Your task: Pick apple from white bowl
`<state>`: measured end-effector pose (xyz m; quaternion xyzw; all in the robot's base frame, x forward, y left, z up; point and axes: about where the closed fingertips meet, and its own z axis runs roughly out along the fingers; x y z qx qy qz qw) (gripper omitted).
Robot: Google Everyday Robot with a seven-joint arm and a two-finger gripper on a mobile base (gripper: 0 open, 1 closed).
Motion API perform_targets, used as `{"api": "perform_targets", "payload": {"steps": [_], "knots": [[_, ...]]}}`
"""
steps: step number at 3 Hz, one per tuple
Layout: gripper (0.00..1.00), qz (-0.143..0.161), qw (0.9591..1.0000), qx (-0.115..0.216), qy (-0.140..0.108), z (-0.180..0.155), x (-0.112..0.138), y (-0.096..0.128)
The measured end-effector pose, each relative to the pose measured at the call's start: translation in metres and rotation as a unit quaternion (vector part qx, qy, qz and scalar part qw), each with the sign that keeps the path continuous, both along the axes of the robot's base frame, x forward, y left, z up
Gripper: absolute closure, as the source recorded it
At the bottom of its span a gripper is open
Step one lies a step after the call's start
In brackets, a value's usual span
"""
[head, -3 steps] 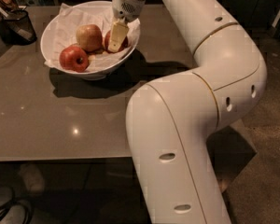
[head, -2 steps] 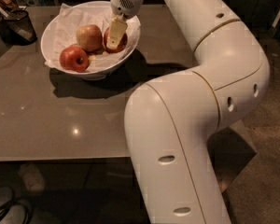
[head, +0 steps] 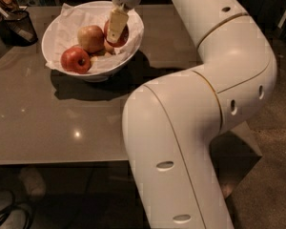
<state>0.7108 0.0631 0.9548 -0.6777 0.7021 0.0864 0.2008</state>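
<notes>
Camera view puts your gripper down inside the white bowl on the desk, at its far right. The apple sits directly behind it, touching. The jaws clasp it.

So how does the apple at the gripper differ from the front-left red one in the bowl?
The apple at the gripper sits at the back right of the white bowl, partly hidden by the gripper. The deep-red apple lies front left, fully exposed, showing a dark dimple. Both are red and inside the bowl.
</notes>
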Motion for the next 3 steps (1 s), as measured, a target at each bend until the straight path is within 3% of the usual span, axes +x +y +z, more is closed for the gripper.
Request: {"api": "perform_targets", "payload": {"steps": [1,3], "knots": [[1.0,0.01,0.9996,-0.004,-0.026,0.031,-0.009,0.003],[1.0,0.024,0.9982,-0.008,-0.054,0.065,-0.021,0.013]]}}
